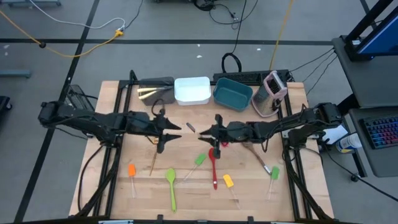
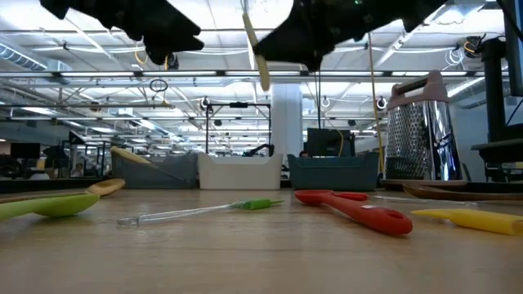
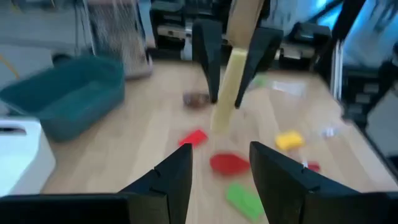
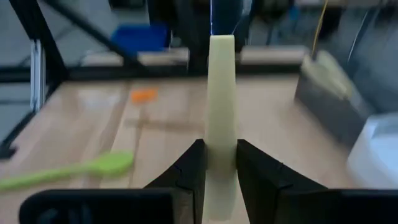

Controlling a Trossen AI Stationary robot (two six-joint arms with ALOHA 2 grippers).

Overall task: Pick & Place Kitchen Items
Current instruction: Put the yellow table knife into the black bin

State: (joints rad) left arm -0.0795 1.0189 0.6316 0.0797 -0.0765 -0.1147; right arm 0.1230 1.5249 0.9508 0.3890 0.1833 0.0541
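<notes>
Right claw (image 4: 219, 163) grasps cream knife (image 4: 220, 118); left claw (image 3: 219, 171) released; no writing legible.

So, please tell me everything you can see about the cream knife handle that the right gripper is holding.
The cream knife handle is a smooth, slim, slightly tapering bar, plastic by its look. The right gripper is shut on it, one dark finger on each side, holding it in the air above the wooden table. Its blade is barely visible. Nothing else touches it.

Three tubs: dark grey (image 1: 155, 91), white (image 1: 192, 91), teal (image 1: 232, 93). One grater (image 1: 272, 87). Five spatulas: orange (image 1: 132, 170), yellow (image 1: 228, 181), red, two green (image 1: 199, 160) (image 1: 275, 172). Three spoons: green (image 1: 171, 181), red (image 1: 213, 163), wooden.
</notes>
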